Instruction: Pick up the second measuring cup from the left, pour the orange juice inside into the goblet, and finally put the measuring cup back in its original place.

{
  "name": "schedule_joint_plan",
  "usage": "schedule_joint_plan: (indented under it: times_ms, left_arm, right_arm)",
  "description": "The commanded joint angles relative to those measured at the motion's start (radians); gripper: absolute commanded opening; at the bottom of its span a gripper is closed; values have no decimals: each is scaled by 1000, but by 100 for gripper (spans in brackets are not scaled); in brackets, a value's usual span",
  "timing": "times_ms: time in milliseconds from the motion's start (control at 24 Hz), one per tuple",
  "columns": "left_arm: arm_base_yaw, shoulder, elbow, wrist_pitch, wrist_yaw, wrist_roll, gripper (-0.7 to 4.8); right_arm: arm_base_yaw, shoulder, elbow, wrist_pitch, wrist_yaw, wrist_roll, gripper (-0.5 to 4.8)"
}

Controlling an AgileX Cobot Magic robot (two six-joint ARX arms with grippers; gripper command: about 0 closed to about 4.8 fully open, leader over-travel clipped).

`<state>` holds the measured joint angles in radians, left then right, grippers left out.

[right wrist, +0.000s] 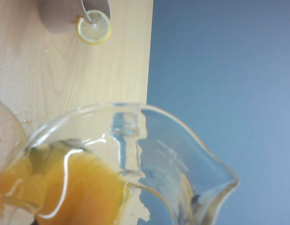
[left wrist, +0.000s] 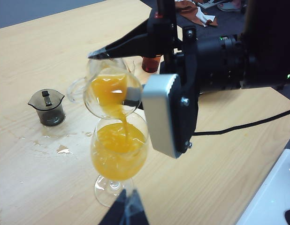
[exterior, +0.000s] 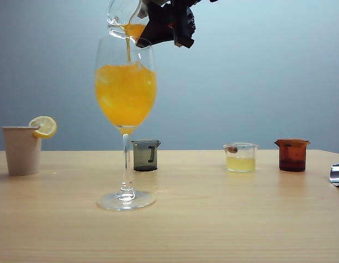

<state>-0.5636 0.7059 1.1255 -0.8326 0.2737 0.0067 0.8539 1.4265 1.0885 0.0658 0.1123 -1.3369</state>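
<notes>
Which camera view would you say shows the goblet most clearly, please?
The exterior view: the goblet stands whole, from foot to juice-filled bowl. The left wrist view shows its bowl from above, partly behind the right gripper tipping the measuring cup. The right wrist view shows only a rim sliver.

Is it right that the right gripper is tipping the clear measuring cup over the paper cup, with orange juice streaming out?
Not quite. The right gripper tips the measuring cup over the goblet, not the paper cup; the exterior view shows the orange juice streaming into it.

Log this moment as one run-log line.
phase: pouring | right gripper: shut on measuring cup, tipped over goblet | orange juice: streaming in | left gripper: idle, shut on nothing
</notes>
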Motion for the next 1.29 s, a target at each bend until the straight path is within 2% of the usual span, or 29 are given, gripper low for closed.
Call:
schedule_joint_plan:
  times_ms: [42,874,1291]
  left_arm:
    - [-1,-1,7,3,41,1,-6]
    - [-1,-1,7,-12,45,2,-6]
    - [-1,0,7,-20,45,4,-6]
  right_arm:
    - [2,-5,5,53,6,-7,88]
    - [2,-5,5,74,24,-113,84]
    - [3,-5,5,73,25,-221,84]
